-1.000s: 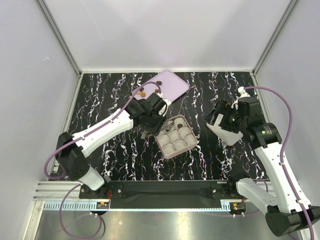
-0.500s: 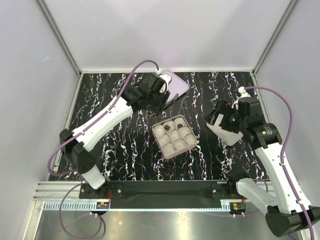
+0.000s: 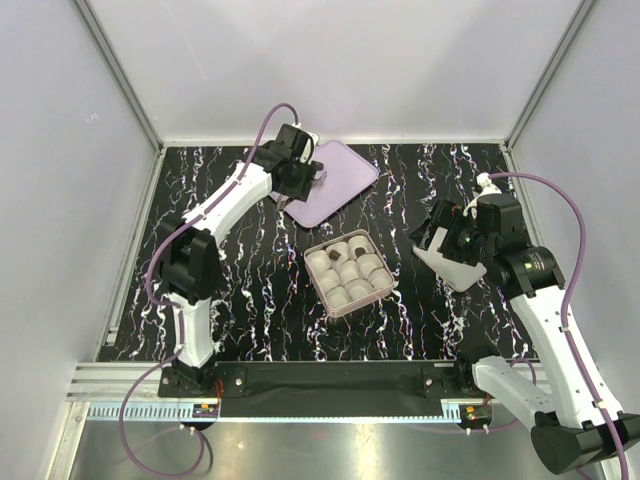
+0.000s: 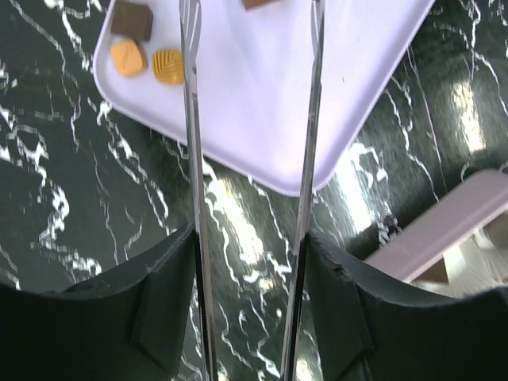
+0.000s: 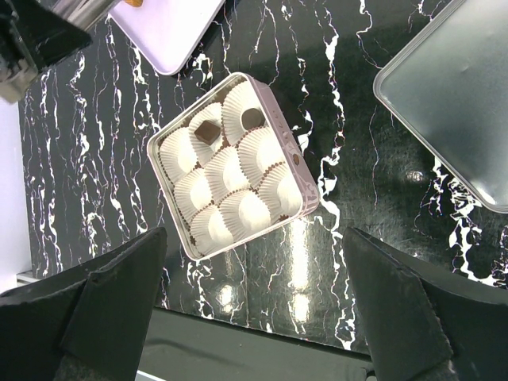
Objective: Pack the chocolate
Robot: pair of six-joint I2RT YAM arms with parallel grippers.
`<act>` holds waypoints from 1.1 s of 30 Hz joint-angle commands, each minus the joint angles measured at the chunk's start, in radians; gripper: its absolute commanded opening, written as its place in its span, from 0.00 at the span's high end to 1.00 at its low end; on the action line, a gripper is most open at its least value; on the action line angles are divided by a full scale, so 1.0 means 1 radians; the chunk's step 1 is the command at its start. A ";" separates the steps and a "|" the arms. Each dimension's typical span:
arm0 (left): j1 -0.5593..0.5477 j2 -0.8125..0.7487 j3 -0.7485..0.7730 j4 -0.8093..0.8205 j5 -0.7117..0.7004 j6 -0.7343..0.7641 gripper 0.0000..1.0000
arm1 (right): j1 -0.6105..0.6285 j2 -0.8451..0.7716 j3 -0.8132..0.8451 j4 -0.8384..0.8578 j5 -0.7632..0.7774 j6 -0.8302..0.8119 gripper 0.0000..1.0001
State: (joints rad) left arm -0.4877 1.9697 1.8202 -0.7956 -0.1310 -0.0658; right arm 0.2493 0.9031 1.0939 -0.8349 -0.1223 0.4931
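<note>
Chocolate pieces (image 4: pixel 131 20) lie on the pale tray (image 4: pixel 262 119) at the far side of the surface (image 3: pixel 230 290): a dark square and two orange ones near its corner. Two more sit in the box (image 5: pixel 295 161) of white paper cups (image 5: pixel 238 210). The left jaws hang open and empty over the tray. The right jaws are spread wide, holding nothing. The pick likely goes best with one piece centred between the long thin fingers (image 4: pixel 194 159), a straight descent and a gentle close, so it neither twists nor skids.

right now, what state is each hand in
Left hand: open, holding nothing.
Right hand: open, holding nothing.
</note>
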 commanded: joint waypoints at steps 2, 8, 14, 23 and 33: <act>0.032 0.027 0.073 0.130 0.080 0.058 0.41 | -0.001 -0.010 0.024 0.039 0.000 -0.022 0.00; 0.058 0.104 0.117 0.127 0.111 0.087 0.41 | -0.001 0.006 0.031 0.043 0.015 -0.033 0.00; 0.066 0.132 0.084 0.150 0.125 0.095 0.45 | -0.002 0.017 0.034 0.046 0.023 -0.037 0.00; 0.066 0.098 -0.013 0.177 0.209 0.103 0.50 | -0.002 0.020 0.035 0.045 0.030 -0.041 0.00; 0.066 0.041 -0.070 0.164 0.199 0.100 0.52 | -0.001 0.000 0.031 0.042 0.024 -0.034 0.00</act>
State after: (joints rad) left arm -0.4240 2.0956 1.7512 -0.6590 0.0532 0.0227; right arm 0.2493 0.9237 1.0939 -0.8318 -0.1139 0.4675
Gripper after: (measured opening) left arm 0.489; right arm 0.994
